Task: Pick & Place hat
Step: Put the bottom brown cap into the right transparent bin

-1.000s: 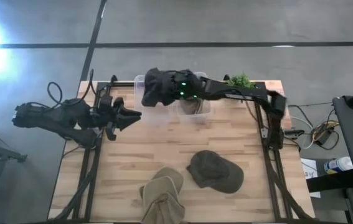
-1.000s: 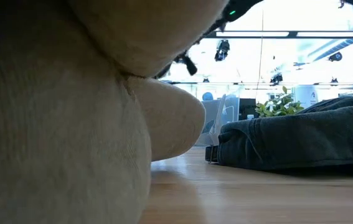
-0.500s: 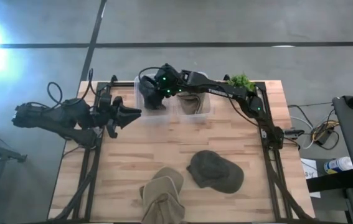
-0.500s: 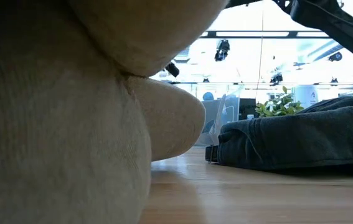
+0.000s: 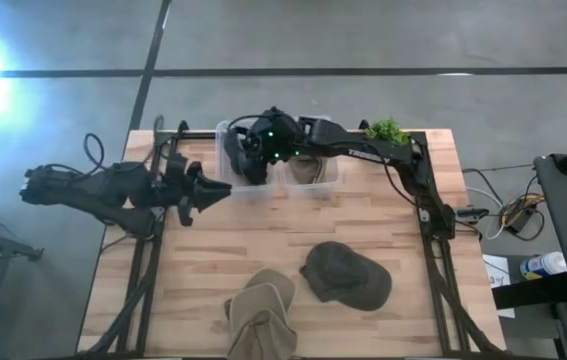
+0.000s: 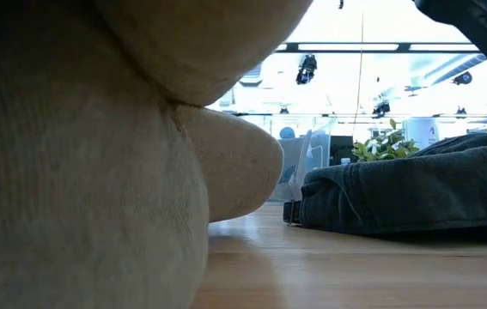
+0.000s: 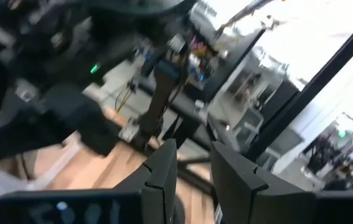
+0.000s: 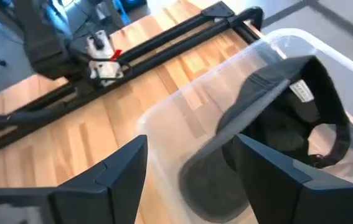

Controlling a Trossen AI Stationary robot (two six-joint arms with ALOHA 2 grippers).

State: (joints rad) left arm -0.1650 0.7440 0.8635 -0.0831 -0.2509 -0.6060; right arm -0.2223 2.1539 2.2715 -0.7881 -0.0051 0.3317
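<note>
A black hat (image 8: pixel 288 118) lies in the left clear bin (image 8: pixel 182 112) at the table's far edge, its inside and white label turned up and its brim on the bin floor. My right gripper (image 8: pixel 190 142) hangs open just above it, touching nothing; in the high view it (image 5: pixel 263 148) hovers over the black hat (image 5: pixel 243 160). A khaki hat (image 5: pixel 308 170) sits in the right bin (image 5: pixel 334 180). A dark olive cap (image 5: pixel 348 275) and tan hats (image 5: pixel 261 312) lie near the front edge. My left gripper (image 5: pixel 221 188) waits at the left, its fingers slightly apart and nothing between them.
A small green plant (image 5: pixel 387 130) stands at the far edge, right of the bins. Black frame rails (image 5: pixel 433 260) run along both sides of the table. In the low view a tan hat (image 6: pixel 97 172) fills the left half, with the olive cap (image 6: pixel 415 197) at the right.
My right gripper has carried the black hat toward the table's left, over the left bin, then opened and let go. The hat, held bunched above the bins a second ago, has dropped and now lies in the left bin.
</note>
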